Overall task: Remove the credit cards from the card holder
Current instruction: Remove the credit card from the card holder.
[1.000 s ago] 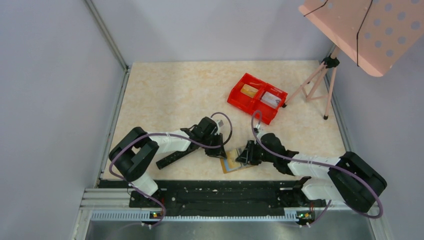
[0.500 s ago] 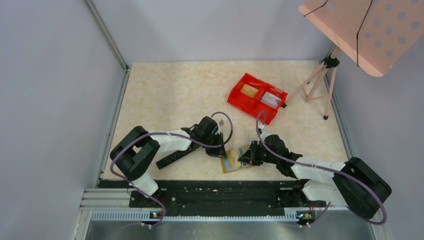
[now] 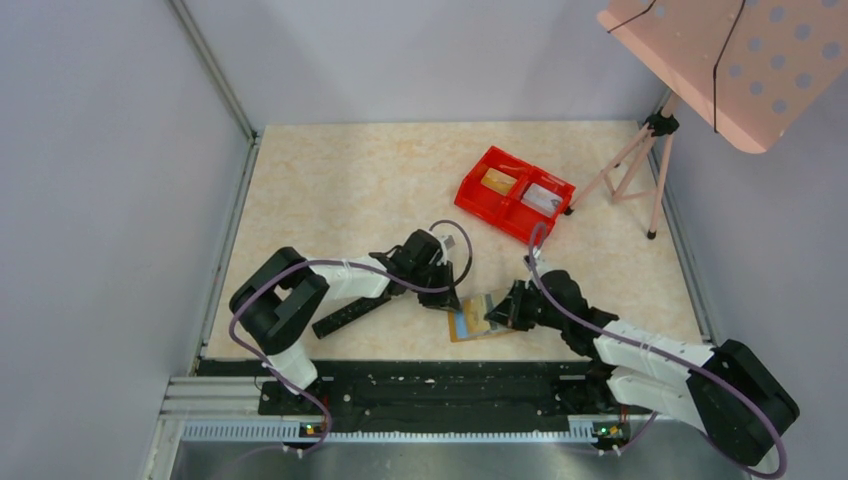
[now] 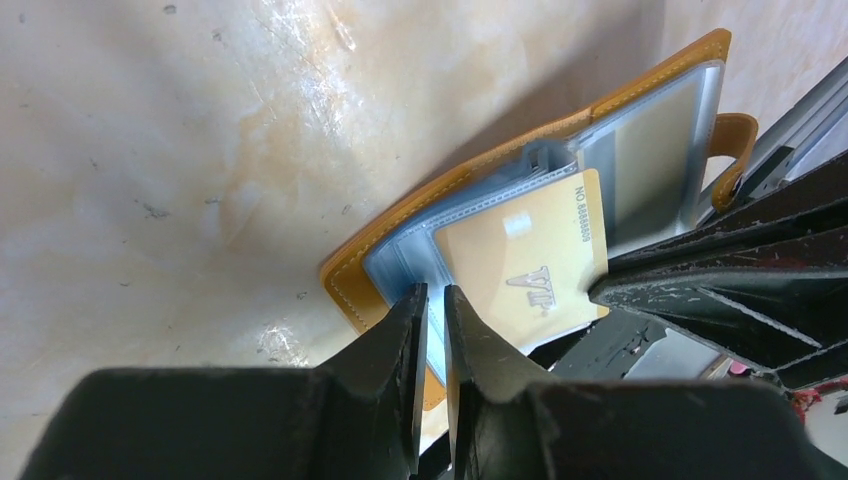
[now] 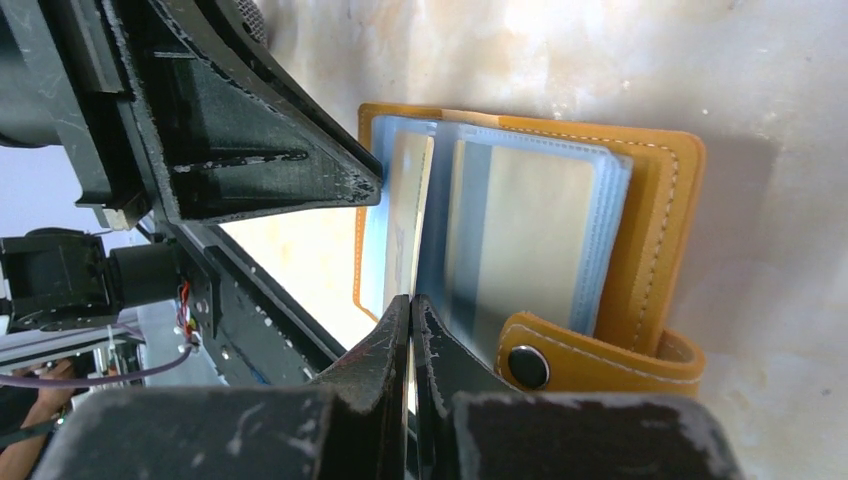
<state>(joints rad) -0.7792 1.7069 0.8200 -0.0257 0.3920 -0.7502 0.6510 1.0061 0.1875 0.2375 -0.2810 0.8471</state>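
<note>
The tan card holder (image 3: 468,328) lies open near the table's front edge, its blue-grey sleeves (image 5: 520,225) fanned up and its snap tab (image 5: 590,355) folded beside them. My left gripper (image 4: 436,300) is shut on the holder's left edge, with cover and sleeve pinched between the jaws. A yellow-gold credit card (image 4: 520,270) marked VIP sticks halfway out of a sleeve. My right gripper (image 5: 411,305) comes from the opposite side and is shut on that card's edge. In the top view the left gripper (image 3: 452,298) and right gripper (image 3: 502,310) face each other over the holder.
A red two-compartment tray (image 3: 478,205) at the back right holds a gold card (image 3: 497,180) and a grey card (image 3: 541,198). A pink tripod (image 3: 640,165) stands right of it under a perforated board (image 3: 730,60). Walls close the left and far sides.
The right gripper's jaws have shut. Both grippers and the holder have shifted slightly to the right, and the right arm has stretched further out.
</note>
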